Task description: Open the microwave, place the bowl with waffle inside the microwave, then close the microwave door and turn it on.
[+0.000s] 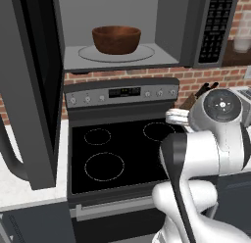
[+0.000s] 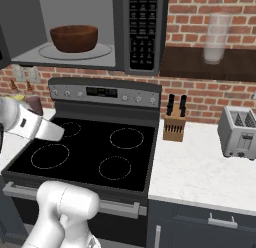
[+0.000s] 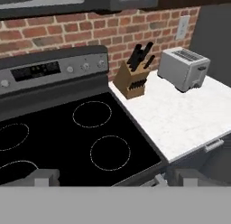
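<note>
Waffle hidden inside bowl (image 1: pixel 116 39), bowl on turntable in microwave (image 1: pixel 169 29) upper frame, microwave door (image 1: pixel 30 85) swung open, cut off left, tool (image 3: pixel 113 177) spread wide, empty, above stove (image 3: pixel 76 133).

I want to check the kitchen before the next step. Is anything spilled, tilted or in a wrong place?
Nothing is spilled or askew. The bowl stands upright on the turntable inside the microwave. The door is swung wide open, which fits the task. The knife block and toaster stand upright on the counter.
</note>
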